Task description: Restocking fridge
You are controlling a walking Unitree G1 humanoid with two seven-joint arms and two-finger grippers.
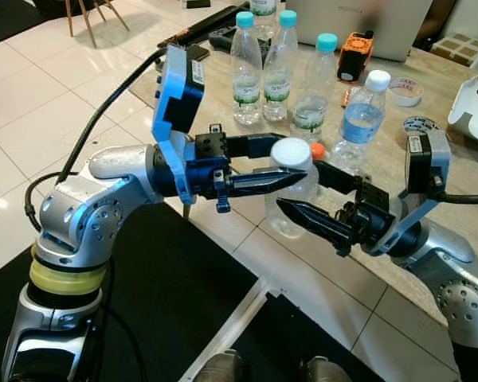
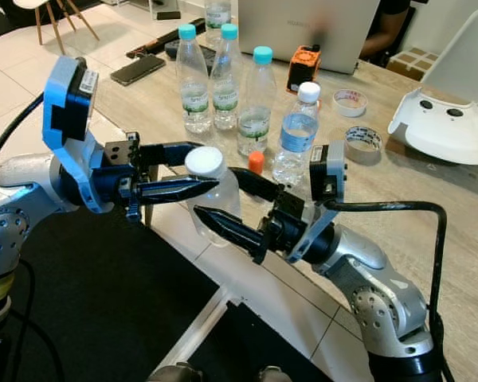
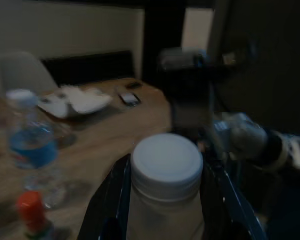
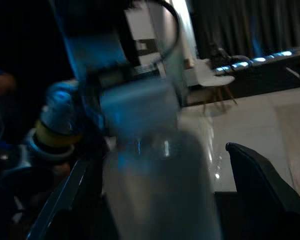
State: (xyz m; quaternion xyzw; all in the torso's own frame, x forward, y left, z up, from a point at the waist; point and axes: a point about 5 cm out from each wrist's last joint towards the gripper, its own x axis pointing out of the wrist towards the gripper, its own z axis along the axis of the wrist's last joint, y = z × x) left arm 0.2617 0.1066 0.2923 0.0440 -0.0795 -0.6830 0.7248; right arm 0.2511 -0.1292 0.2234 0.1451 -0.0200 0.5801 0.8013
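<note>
You have the white-capped bottle (image 1: 293, 187) lifted off the table (image 1: 430, 143) and held in the air, in front of the table edge, between the two grippers. The left gripper (image 1: 283, 163) comes from the robot's left side and its two black fingers lie on both sides of the bottle, just under the cap; in the left wrist view the fingers (image 3: 110, 200) press against the shoulders of the bottle, so I judge this gripper is clamped on it. This high grip is probably why the bottle hangs upright.

The right gripper (image 1: 311, 191) reaches in from the other side, lower on the body of the bottle. One finger passes in front of the bottle and the other behind it, and in the right wrist view there is a clear gap between the bottle and one finger (image 4: 260, 175). So these fingers stand apart around the bottle, not yet closed on it. It looks like a handover from left to right, or a second support before carrying; I cannot say which.

Behind, three teal-capped water bottles (image 1: 245, 68) and one blue-label bottle (image 1: 360, 119) stand upright on the table, near each other, with a small orange cap (image 1: 318, 149) just beside them. They wait for restocking. Tape rolls (image 2: 365, 142) and an orange device (image 1: 354, 56) lie further back. The fridge is not reached yet, so the task is at an early part.
</note>
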